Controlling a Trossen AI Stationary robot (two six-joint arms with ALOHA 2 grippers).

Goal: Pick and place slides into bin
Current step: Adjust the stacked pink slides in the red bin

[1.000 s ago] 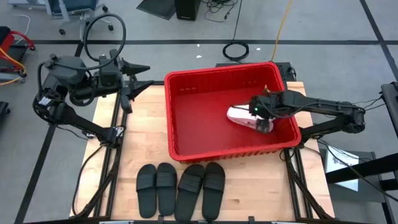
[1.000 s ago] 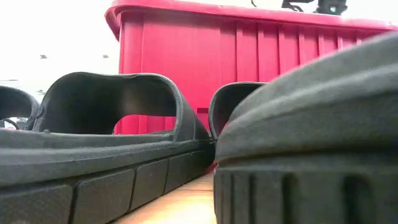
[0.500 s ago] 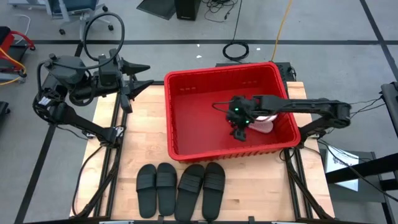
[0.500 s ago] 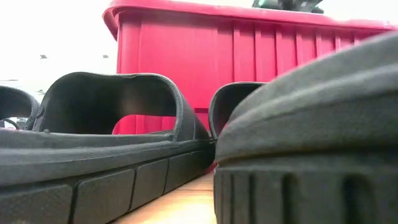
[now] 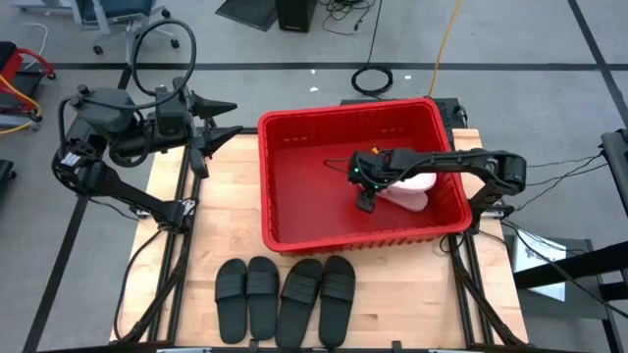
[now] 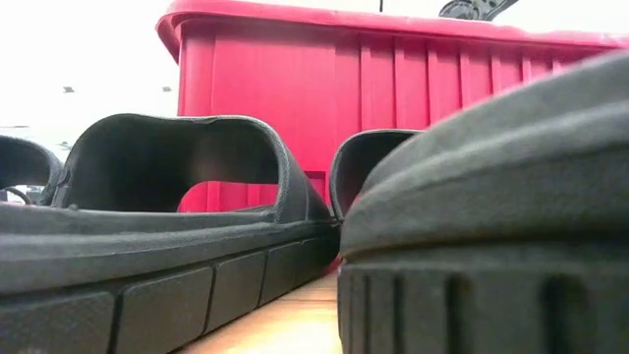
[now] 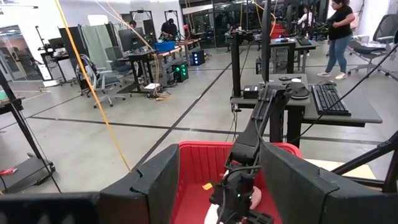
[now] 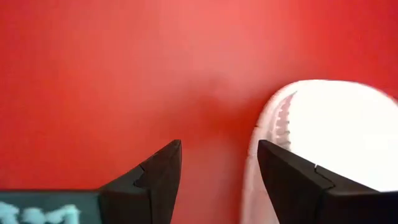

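The right pincer (image 5: 365, 203) hangs inside the bin (image 5: 294, 162), low over its red floor, with its two dark fingers (image 8: 158, 174) parted and nothing held between them; mostly bare red floor shows in the gap, with the edge of a pink slide by one finger. Just beside it, toward the bin's right-hand wall, lies that pale pink slide (image 5: 410, 189), its ribbed edge close to one finger in the right wrist view (image 8: 323, 137) but not gripped. The right arm reaches to the pincer from the bin's right side, passing over that pink slide. Outside the bin, on the wooden bench (image 5: 235, 196) past the bin's near wall, four black slides (image 5: 287, 299) lie side by side in a row, well apart from the pincer; in the low view their straps and ribbed soles (image 6: 167, 246) fill the foreground with the bin's ribbed wall (image 6: 393, 98) behind them. The left pincer (image 5: 218, 127) waits off the far left corner of the bench, well away from the bin, its fingers (image 7: 155, 186) spread wide and holding nothing.
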